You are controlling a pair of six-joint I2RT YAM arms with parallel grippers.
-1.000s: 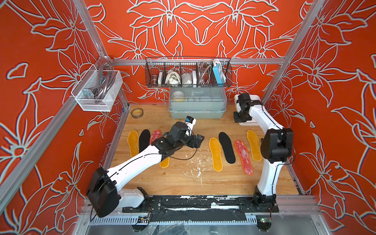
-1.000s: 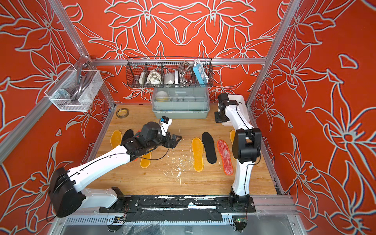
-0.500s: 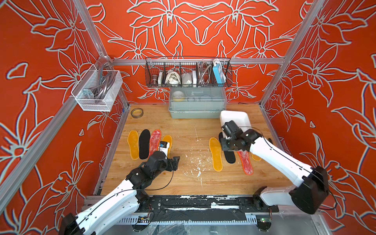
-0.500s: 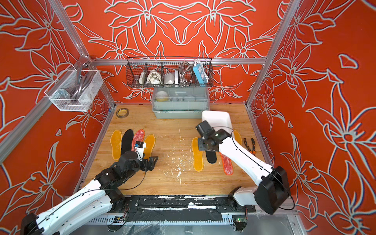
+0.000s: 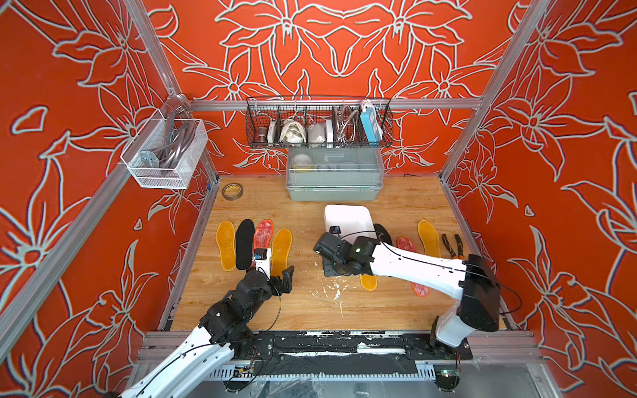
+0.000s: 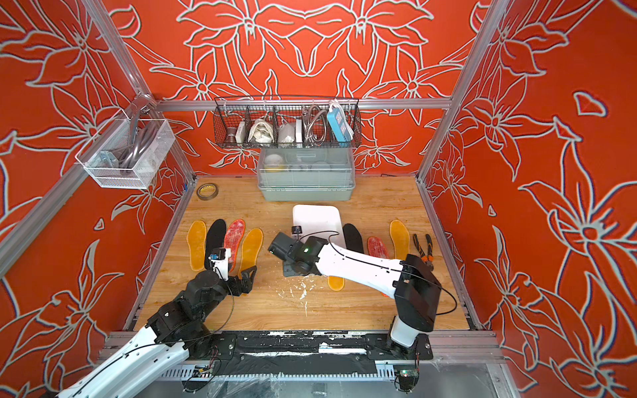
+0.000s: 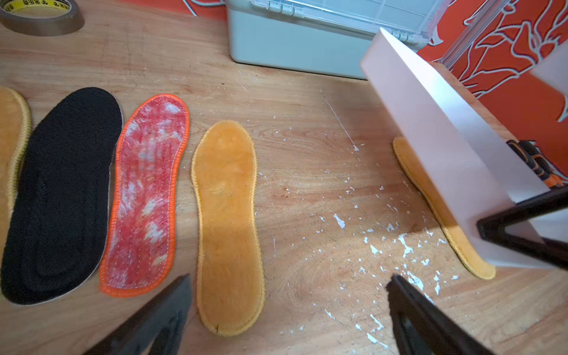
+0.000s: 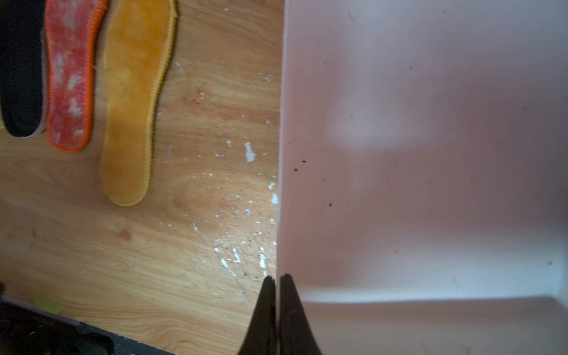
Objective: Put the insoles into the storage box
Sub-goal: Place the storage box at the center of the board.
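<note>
**A:** Where the right jaws pinch shut on a side wall of the white storage box (image 5: 348, 220), the box hangs tilted above the middle of the desk (image 5: 310, 310). It is empty inside.

**B:** And the insoles (image 5: 244, 248)?

**A:** All eight lie flat on the desk, four in a row on each side. One amber insole (image 7: 445, 215) lies partly beneath the raised box.

**B:** The left jaws?

**A:** Spread wide, holding nothing, near the heel of the left row's inner amber insole (image 7: 229, 221).

**B:** Which step?

**A:** Positioning the box, probably. Next it needs setting down flat between the rows, clear of every insole.
</note>
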